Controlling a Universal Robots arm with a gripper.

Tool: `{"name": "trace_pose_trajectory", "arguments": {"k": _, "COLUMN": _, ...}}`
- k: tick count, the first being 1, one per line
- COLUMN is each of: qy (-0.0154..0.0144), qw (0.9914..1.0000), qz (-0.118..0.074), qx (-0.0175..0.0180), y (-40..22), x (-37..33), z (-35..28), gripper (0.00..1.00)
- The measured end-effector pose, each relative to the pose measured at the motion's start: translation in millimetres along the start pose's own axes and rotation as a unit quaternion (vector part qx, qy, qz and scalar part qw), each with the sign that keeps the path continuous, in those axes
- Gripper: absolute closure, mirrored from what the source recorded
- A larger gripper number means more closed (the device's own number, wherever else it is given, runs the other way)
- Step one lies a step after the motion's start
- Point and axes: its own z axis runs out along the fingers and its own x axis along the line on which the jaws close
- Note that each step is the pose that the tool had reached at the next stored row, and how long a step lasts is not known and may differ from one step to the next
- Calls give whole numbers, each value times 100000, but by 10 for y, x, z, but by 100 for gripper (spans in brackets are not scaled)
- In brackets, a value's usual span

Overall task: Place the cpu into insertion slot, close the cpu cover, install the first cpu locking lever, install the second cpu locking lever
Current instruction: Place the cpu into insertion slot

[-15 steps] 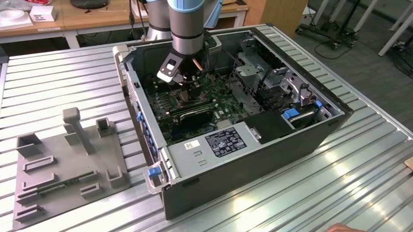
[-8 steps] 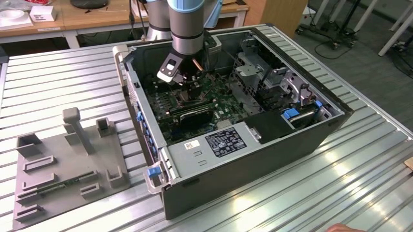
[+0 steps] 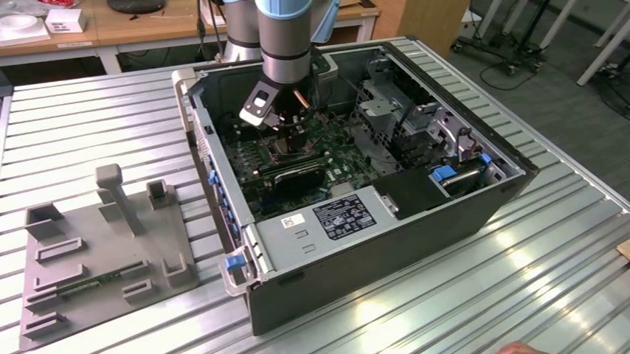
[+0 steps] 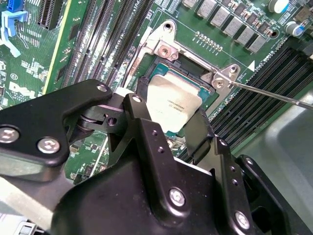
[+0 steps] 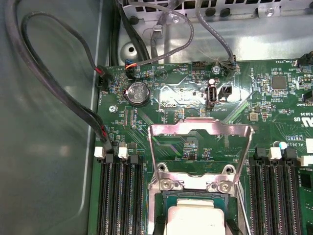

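The cpu is a pale silvery square lying in or just over the insertion slot on the green motherboard. My gripper is shut on the cpu, with a black finger against each of two opposite edges. In the first wrist view the cpu shows between the fingers, and the cpu cover stands swung up behind the slot. A thin locking lever sticks out beside the slot. In the exterior view the gripper reaches down into the open computer case.
Long black memory slots run along both sides of the socket. Cables hang along the case wall. Drive bays and metal brackets fill the case's far side. A grey fixture plate lies on the table at the exterior view's left.
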Motion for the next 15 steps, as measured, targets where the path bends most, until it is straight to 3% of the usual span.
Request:
{"name": "trace_pose_trajectory", "arguments": {"k": 3, "qy": 43, "qw": 100000, "qz": -2, "qx": -29, "y": 1, "x": 1, "z": 4, "gripper": 45}}
{"name": "trace_pose_trajectory", "arguments": {"k": 6, "qy": 16, "qw": 100000, "qz": -1, "qx": -9, "y": 0, "x": 0, "z": 2, "gripper": 33}}
{"name": "trace_pose_trajectory", "arguments": {"k": 11, "qy": 1, "qw": 100000, "qz": 0, "qx": 0, "y": 0, "x": 0, "z": 1, "gripper": 33}}
{"name": "trace_pose_trajectory", "arguments": {"k": 15, "qy": 4, "qw": 100000, "qz": 3, "qx": -1, "y": 3, "x": 1, "z": -36, "gripper": 33}}
